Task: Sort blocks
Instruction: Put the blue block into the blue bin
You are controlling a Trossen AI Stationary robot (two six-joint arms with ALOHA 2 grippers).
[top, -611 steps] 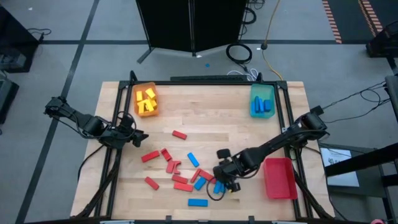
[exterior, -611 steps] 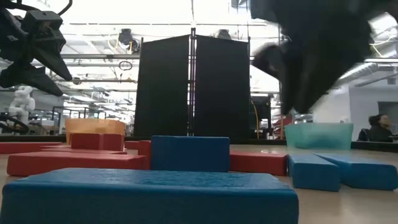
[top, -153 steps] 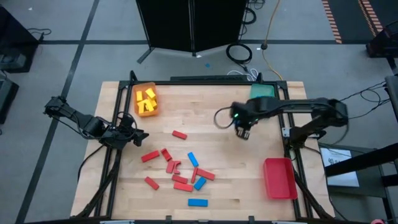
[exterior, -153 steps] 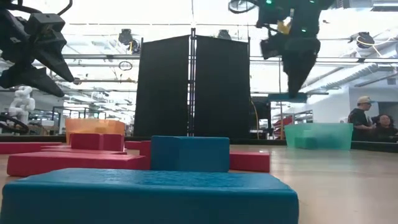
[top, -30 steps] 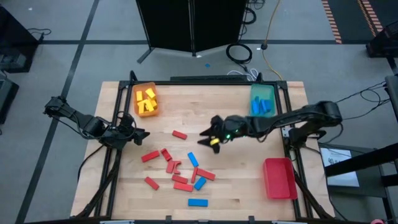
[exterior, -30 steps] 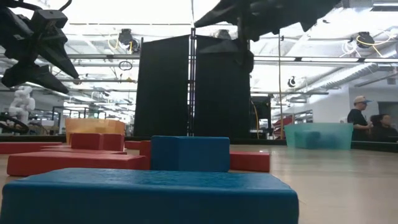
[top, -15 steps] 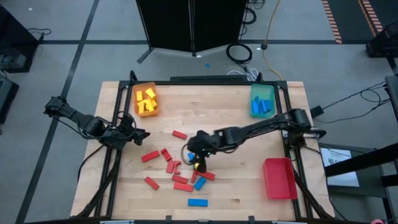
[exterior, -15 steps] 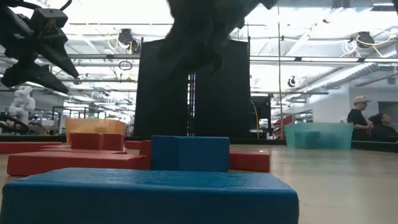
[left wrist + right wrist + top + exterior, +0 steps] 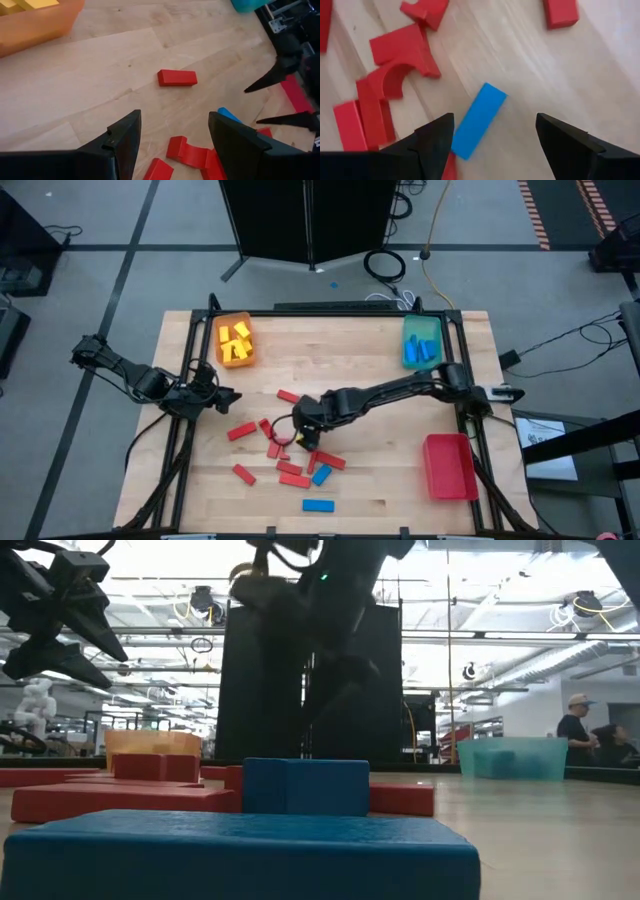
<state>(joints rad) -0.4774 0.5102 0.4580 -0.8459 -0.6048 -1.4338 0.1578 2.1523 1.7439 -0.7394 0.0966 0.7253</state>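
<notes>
Red and blue blocks lie scattered on the wooden table (image 9: 380, 480). My right gripper (image 9: 306, 438) reaches over the cluster from the right, pointing steeply down. It is open, and its fingers stand above a blue block (image 9: 479, 120) that lies flat on the table, clear of it. Red blocks (image 9: 395, 70), one of them arched, lie just beside it. My left gripper (image 9: 226, 396) waits open at the table's left edge, raised, with a single red block (image 9: 177, 77) ahead of it. In the low view my right gripper (image 9: 335, 660) hangs above the blocks.
An orange tray (image 9: 234, 340) with yellow blocks stands at the far left, a teal tray (image 9: 421, 343) with blue blocks at the far right, and a red tray (image 9: 448, 466) at the near right. More blue blocks (image 9: 318, 505) lie near the front edge. People show in the room behind (image 9: 578, 730).
My right gripper has swung from the table's near side toward the left and far side, and now hangs over the block cluster. Two blue blocks are gone from the right of the cluster.
</notes>
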